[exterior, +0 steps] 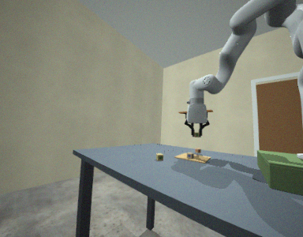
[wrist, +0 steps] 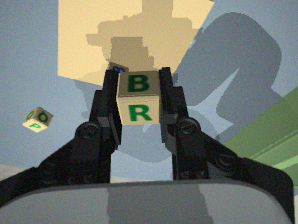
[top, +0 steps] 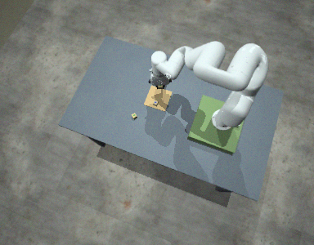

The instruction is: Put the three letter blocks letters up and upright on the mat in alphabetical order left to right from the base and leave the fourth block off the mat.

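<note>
My gripper [top: 160,86] [exterior: 196,135] [wrist: 139,85] is shut on a wooden block [wrist: 139,96] with green B and R on the two faces seen from the wrist. It is held in the air above the far side of the tan mat [top: 149,102] [exterior: 204,159] [wrist: 75,50]. A block with blue letters [top: 155,103] [exterior: 189,156] [wrist: 119,67] sits on the mat's near part, partly behind a finger in the wrist view. A block with green letters, P among them [top: 134,116] [exterior: 159,157] [wrist: 37,119], lies off the mat. A reddish block [exterior: 198,150] shows at the mat's far side; on or behind it, I cannot tell.
The green base platform [top: 198,131] [exterior: 287,175] [wrist: 265,150] stands to the right of the mat on the blue-grey table [top: 100,90] [exterior: 128,166]. The arm's shadow falls across the mat and the table between them.
</note>
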You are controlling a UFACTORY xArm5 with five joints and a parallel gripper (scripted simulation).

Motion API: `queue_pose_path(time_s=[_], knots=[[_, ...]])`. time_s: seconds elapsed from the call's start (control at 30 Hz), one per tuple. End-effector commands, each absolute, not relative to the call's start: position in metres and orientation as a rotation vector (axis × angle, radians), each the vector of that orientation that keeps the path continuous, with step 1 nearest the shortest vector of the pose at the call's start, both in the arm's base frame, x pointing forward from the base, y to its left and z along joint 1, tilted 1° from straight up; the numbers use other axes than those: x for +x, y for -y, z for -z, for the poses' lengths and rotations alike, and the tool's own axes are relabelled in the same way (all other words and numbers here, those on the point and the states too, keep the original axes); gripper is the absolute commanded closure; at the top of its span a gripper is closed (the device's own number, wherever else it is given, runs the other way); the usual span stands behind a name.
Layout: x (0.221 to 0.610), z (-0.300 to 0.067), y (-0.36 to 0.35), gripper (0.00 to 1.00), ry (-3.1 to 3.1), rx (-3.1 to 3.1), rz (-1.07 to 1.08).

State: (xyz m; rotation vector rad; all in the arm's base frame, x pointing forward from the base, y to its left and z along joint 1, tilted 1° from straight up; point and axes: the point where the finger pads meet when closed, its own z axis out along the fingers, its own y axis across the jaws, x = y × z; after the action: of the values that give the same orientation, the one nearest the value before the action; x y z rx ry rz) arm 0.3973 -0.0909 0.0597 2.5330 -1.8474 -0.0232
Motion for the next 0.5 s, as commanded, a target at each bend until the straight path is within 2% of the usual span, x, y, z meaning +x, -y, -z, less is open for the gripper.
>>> queue_pose_path(time_s=[0.0,0.47], knots=[[0.3987,-0.0609,0.092,0.79,1.703,2.635,0.019],[0.3991,-0.061,0.0947,0.79,1.189,2.906,0.02]])
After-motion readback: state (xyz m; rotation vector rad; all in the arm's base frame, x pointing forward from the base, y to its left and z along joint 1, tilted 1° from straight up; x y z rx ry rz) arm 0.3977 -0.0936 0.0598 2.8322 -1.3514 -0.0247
